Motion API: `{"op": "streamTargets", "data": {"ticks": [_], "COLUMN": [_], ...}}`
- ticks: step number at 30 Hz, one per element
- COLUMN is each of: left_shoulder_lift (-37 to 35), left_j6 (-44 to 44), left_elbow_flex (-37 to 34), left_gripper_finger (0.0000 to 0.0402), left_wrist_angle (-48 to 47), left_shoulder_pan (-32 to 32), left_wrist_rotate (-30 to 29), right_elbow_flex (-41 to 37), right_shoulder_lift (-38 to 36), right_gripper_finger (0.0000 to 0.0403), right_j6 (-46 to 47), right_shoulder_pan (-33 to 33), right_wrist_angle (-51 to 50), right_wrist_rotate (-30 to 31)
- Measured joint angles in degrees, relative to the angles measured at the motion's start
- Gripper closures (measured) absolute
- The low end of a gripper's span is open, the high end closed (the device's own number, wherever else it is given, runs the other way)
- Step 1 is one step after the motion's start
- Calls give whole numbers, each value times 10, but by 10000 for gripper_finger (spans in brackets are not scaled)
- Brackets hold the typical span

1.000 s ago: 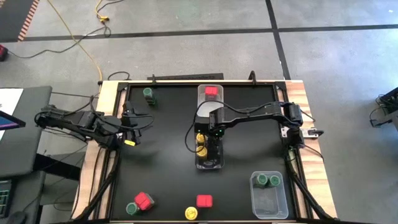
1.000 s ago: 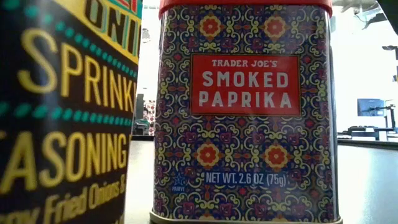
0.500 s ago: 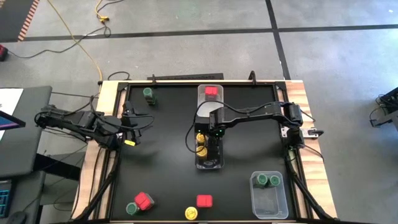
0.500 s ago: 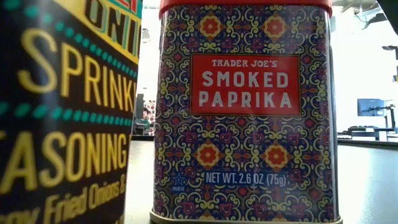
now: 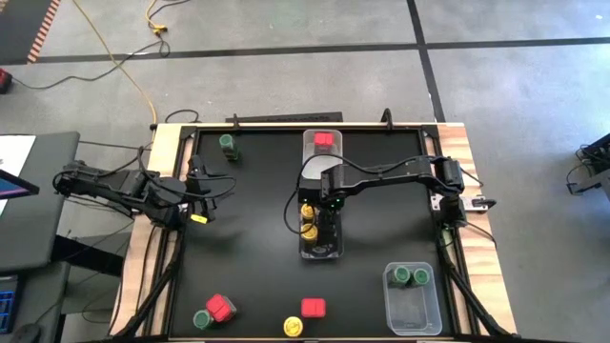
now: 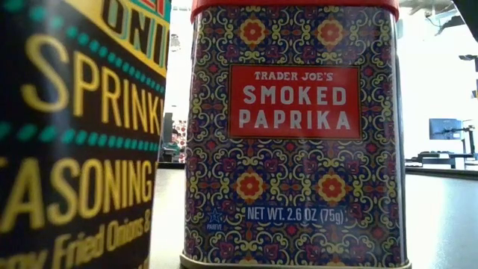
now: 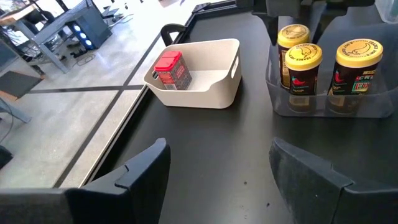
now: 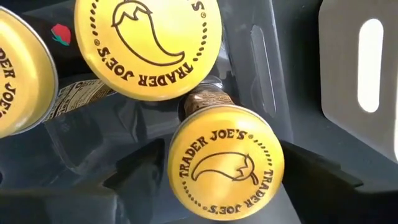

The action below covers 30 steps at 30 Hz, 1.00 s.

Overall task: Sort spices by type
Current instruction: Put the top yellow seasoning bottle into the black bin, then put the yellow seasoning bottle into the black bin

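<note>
My right gripper (image 5: 324, 205) points down over the clear bin (image 5: 321, 250) at the table's middle. It is open, with one finger (image 8: 140, 177) on each side of a yellow-lidded jar (image 8: 224, 163). That jar (image 7: 293, 38) stands upright in the bin beside two more yellow-lidded jars (image 7: 303, 67) (image 7: 357, 62). I see no finger touching the lid. My left gripper (image 7: 217, 155) waits open with nothing between its fingers, above the table's left edge (image 5: 202, 208). A red tin (image 7: 171, 68) stands in the white bin (image 7: 217, 87).
A clear bin (image 5: 412, 307) at the near right holds two green-lidded jars (image 5: 411, 276). Loose on the table are a green-lidded jar (image 5: 229, 145) at the far left, and red tins (image 5: 220, 307) (image 5: 313, 308), a green jar (image 5: 202, 320) and a yellow jar (image 5: 293, 327) along the near edge.
</note>
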Motion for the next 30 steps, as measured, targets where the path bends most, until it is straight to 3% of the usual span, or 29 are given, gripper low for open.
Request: {"op": "streamTargets", "data": {"ticks": [10, 19, 23, 30], "left_shoulder_lift": [0, 0, 0, 0], "left_j6": [0, 0, 0, 0], "left_elbow_flex": [0, 0, 0, 0], "left_gripper_finger": [141, 141, 141, 140], "left_wrist_angle": [0, 0, 0, 0], "left_shoulder_pan": [0, 0, 0, 0], "left_wrist_rotate": [0, 0, 0, 0], "right_elbow_flex": [0, 0, 0, -46], "right_shoulder_lift": [-18, -96, -137, -213], "right_gripper_finger": [43, 41, 41, 41], "right_j6": [0, 0, 21, 168], "right_shoulder_pan": [0, -6, -7, 14], "right_wrist_angle": [-17, -40, -56, -65], "right_wrist_rotate": [0, 2, 48, 197]}}
